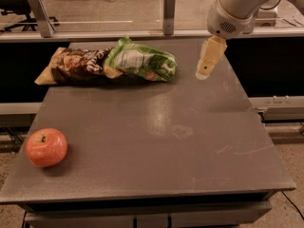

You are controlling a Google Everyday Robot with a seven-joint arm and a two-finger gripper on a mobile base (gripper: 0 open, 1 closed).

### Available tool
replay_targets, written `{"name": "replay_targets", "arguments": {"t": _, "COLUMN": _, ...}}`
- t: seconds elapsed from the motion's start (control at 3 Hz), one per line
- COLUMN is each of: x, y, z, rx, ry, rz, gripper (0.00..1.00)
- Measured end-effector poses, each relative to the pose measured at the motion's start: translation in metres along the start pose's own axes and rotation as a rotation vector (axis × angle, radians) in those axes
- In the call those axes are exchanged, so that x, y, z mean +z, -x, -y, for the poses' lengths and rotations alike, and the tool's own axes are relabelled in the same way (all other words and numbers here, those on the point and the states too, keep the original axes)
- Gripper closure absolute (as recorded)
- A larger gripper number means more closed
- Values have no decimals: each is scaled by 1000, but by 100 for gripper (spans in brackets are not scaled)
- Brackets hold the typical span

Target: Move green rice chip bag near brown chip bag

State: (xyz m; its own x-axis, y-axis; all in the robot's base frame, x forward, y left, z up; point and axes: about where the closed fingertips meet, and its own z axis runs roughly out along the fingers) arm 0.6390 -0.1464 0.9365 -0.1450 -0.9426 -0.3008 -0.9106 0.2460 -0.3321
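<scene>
Cream parallel-jaw gripper (205,69) is hanging empty upper right, open or shut: can't tell. Light-green glossy rice chip bag (142,61) is already overlapping dark brown glossy chip bag (76,66). I'd be retracting mostly sideways, no re-grasp.

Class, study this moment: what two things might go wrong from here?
1. The gripper hangs close beside the green rice chip bag; a sideways swing might knock it into the brown chip bag.
2. Both bags lie near the far edge of the table, so a nudge might push one off.
</scene>
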Motion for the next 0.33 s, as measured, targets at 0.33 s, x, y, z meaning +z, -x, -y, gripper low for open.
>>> {"name": "replay_targets", "arguments": {"t": 0.33, "x": -1, "y": -4, "z": -2, "rx": 14, "ry": -1, "rz": -5, "gripper": 0}}
